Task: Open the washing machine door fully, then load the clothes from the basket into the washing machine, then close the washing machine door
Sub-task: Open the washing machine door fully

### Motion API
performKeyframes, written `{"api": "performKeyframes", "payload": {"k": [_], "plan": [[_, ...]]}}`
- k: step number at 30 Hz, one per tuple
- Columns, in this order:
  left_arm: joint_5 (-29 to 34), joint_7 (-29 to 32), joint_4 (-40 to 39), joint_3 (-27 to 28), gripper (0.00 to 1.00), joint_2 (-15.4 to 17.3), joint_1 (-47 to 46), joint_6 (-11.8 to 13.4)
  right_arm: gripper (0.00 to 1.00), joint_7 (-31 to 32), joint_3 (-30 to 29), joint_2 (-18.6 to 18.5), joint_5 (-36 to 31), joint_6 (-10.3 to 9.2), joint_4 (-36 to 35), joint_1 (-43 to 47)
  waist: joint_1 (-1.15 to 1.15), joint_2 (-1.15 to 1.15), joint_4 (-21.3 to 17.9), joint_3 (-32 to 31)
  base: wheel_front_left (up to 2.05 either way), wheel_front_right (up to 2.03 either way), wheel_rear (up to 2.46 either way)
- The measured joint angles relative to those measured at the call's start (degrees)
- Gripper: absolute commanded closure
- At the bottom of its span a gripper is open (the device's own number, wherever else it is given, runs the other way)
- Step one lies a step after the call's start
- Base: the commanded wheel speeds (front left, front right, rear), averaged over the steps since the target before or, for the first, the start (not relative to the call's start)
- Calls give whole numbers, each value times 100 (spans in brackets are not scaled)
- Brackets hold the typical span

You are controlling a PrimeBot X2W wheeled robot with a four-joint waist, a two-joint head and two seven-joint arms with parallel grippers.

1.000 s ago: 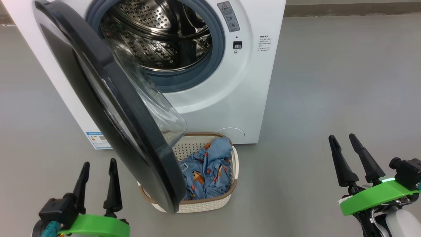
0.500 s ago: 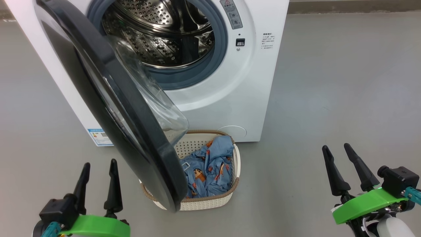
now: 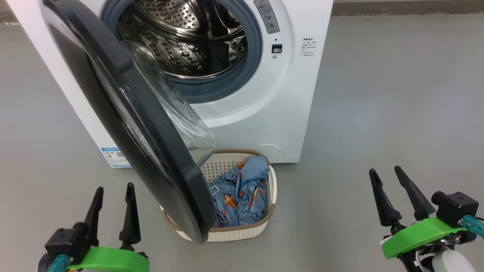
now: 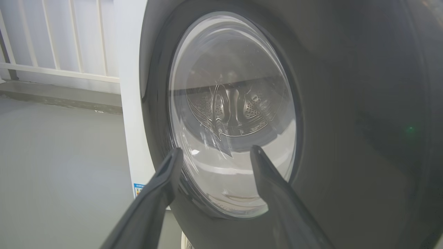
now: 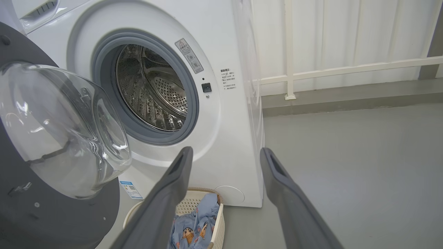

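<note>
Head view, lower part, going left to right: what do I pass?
left gripper → washing machine door → clothes → right gripper

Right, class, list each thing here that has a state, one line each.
washing machine door: partly open, not fully
washing machine: drum empty
basket: on the floor, loaded
clothes: crumpled, in the basket
left gripper: open, empty
right gripper: open, empty

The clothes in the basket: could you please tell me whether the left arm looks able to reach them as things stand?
Probably not: the washing machine door stands partly open between the left gripper and the clothes, overhanging the left side of the basket. It would likely need swinging wider.
</note>
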Motion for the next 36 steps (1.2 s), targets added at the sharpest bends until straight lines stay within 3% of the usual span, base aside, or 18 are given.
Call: {"api": "performKeyframes", "payload": {"k": [26, 27, 28, 29, 36], "plan": [[-1, 0, 53, 112, 0, 0, -73, -63, 0, 0, 7, 40, -40, 0, 147, -3, 0, 0, -5, -63, 0, 0, 0], [-1, 0, 23, 126, 59, 0, -91, -68, 0, 0, 7, 42, -40, 0, 148, -4, -1, 0, -7, -55, 0, 0, 0], [-1, 0, 7, 132, 95, 0, -91, -68, 0, 0, 7, 44, -40, 0, 148, -4, 0, 0, -6, -51, 0, 0, 0], [-1, 0, -12, 135, 100, 0, -91, -69, 0, 0, 5, 48, -41, 0, 149, -4, 0, 0, -4, -48, 0, 0, 0], [22, 0, -346, 185, 100, 0, -125, -118, 0, 0, 10, 93, -47, 0, 174, -4, 0, 0, -7, -71, 0, 0, 0]]}}
